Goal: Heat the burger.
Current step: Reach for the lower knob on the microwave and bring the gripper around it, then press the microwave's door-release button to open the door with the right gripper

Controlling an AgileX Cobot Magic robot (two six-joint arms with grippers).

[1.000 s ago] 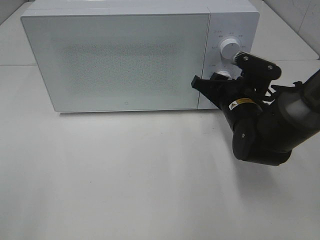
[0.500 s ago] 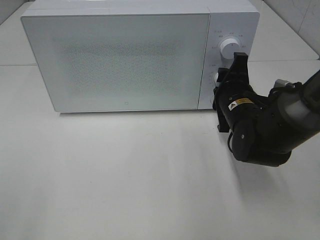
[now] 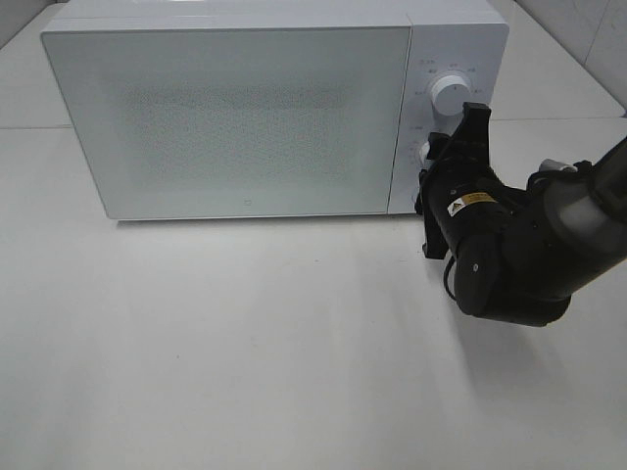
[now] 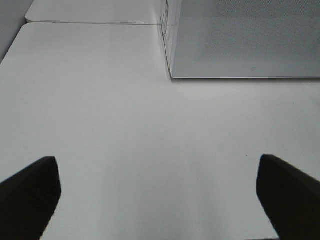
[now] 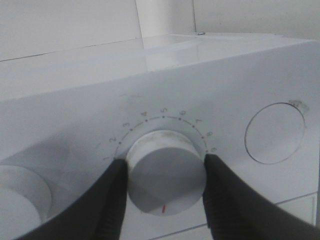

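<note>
White microwave [image 3: 274, 108] that stood on a pale table [image 3: 245, 343], its speckled door [image 3: 176, 157] was shut, upper knob [image 3: 449, 93] on the control panel [image 3: 460, 44], lower knob [image 5: 164, 172] that carried a small red mark [image 5: 162, 208], printed numbers [image 5: 163, 110] ran around it in an arc.

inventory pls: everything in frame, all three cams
microwave: 1, white, back of table, door closed
upper knob: 1, white, control panel, untouched
lower knob: 1, white with red mark, numbered dial, below upper knob
round button: 1, white, panel beside lower knob
table: 1, white, under everything
burger: none visible in any view
right arm: 1, black, front right of microwave
right gripper: 1, black, jaws closed on lower knob
left gripper: 1, black, jaws wide open above table
</note>
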